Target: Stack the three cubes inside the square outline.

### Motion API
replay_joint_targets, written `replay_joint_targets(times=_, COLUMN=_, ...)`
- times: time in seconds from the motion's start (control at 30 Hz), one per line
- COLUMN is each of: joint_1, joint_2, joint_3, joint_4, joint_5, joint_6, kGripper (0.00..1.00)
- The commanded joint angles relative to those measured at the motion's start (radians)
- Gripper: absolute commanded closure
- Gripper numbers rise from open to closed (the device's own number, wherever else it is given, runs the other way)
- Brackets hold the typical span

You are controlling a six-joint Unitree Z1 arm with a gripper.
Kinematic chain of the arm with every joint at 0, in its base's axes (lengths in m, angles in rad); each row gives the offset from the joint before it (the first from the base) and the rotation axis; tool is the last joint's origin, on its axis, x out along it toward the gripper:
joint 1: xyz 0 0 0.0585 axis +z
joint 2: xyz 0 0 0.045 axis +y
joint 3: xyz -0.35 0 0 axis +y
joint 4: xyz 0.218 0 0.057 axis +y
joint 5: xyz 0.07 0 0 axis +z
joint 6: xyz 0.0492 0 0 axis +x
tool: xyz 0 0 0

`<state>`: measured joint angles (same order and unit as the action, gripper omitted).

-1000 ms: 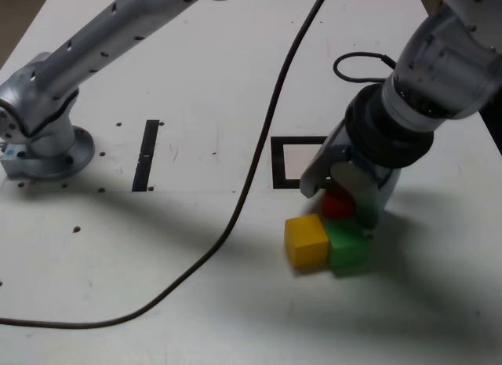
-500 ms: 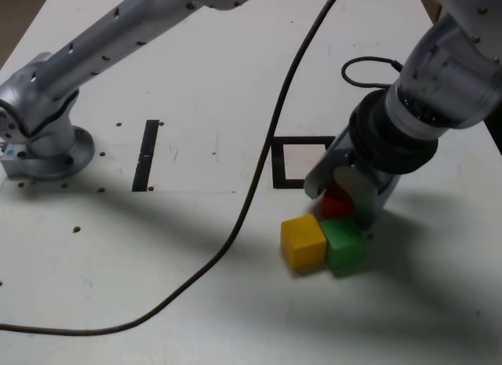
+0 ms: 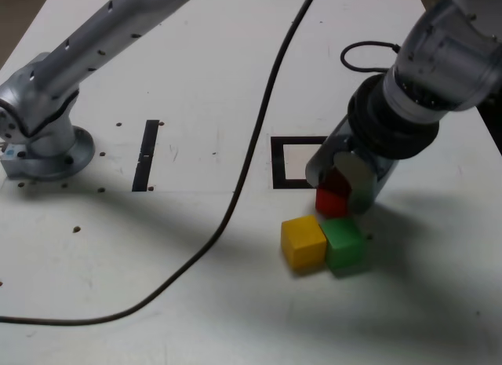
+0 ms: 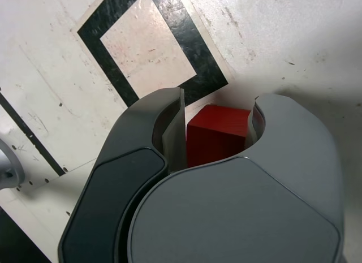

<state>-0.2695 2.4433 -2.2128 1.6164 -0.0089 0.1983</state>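
Robot's hand [image 3: 334, 194] has the red cube [image 3: 332, 202] pinched between its fingers, just on the near side of the black square outline [image 3: 278, 165]. Nearer still on the bench [image 3: 188, 302], the yellow cube [image 3: 303, 243] sits left of the green cube [image 3: 343, 243] in the exterior view.

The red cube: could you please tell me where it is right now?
In the exterior view, the red cube is right of centre, between the pincer's fingers, just beyond the yellow and green cubes.
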Motion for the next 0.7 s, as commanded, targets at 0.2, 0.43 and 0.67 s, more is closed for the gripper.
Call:
replay_joint_targets(times=0.2, joint_1=0.01, joint_2=-0.034, joint_3=0.019, joint_4=0.023, joint_5=-0.007, joint_6=0.009, kGripper=1.0)
replay_joint_targets(times=0.43, joint_1=0.047, joint_2=-0.082, joint_3=0.068, joint_4=0.023, joint_5=0.014, joint_6=-0.091, kGripper=1.0)
replay_joint_targets(times=0.67, joint_1=0.06, joint_2=-0.131, joint_3=0.141, joint_4=0.023, joint_5=0.024, joint_6=-0.309, kGripper=1.0)
